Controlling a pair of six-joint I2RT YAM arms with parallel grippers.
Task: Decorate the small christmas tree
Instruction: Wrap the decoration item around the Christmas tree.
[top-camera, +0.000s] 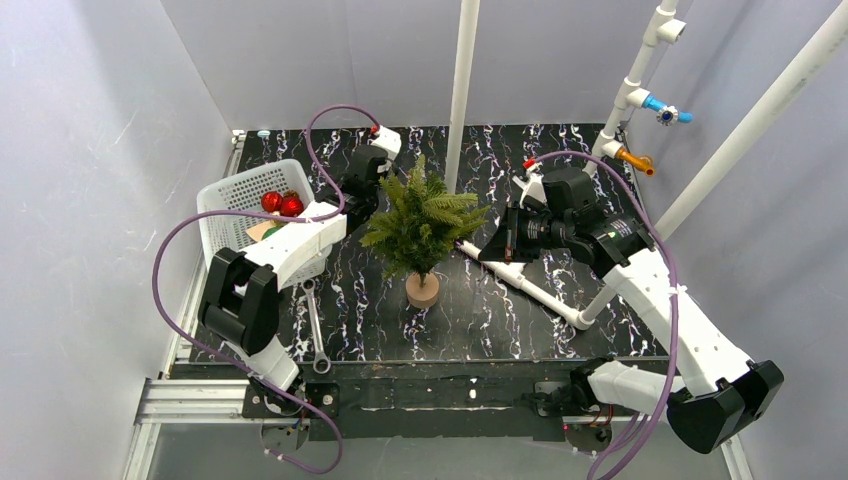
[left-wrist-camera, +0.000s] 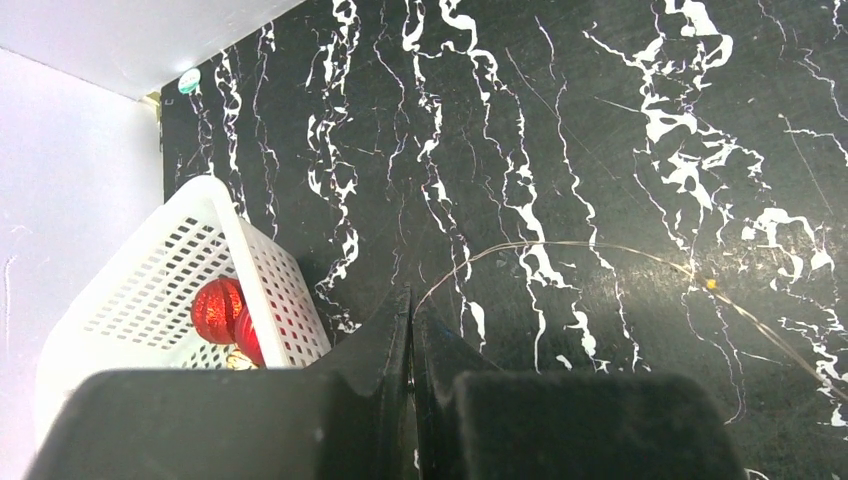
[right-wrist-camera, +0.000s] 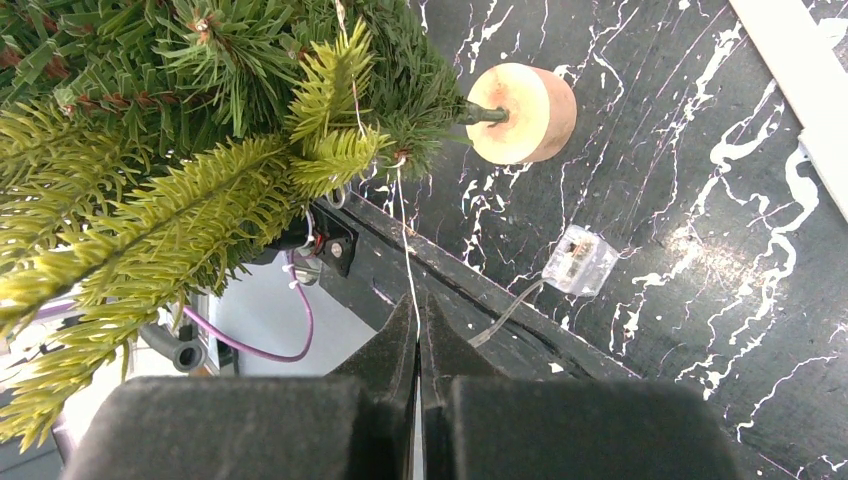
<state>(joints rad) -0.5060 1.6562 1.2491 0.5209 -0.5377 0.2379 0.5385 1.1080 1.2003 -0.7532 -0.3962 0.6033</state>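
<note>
The small christmas tree (top-camera: 425, 220) stands upright mid-table on its round wooden base (top-camera: 422, 290); its branches (right-wrist-camera: 200, 150) and base (right-wrist-camera: 522, 112) fill the right wrist view. My right gripper (top-camera: 488, 248) is just right of the tree, shut (right-wrist-camera: 417, 305) on a thin light-string wire (right-wrist-camera: 405, 230) that runs up into the branches. My left gripper (top-camera: 360, 203) is at the tree's back left, shut (left-wrist-camera: 411, 300) on the same kind of thin wire (left-wrist-camera: 560, 245), which arcs right over the table to a tiny bulb (left-wrist-camera: 711, 283).
A white basket (top-camera: 235, 200) (left-wrist-camera: 130, 300) at the left holds red baubles (top-camera: 282, 203) (left-wrist-camera: 218, 310). A clear battery box (right-wrist-camera: 580, 260) lies near the tree's base. A wrench (top-camera: 315, 330) lies front left. White pipes (top-camera: 520, 275) cross the table behind and right of the tree.
</note>
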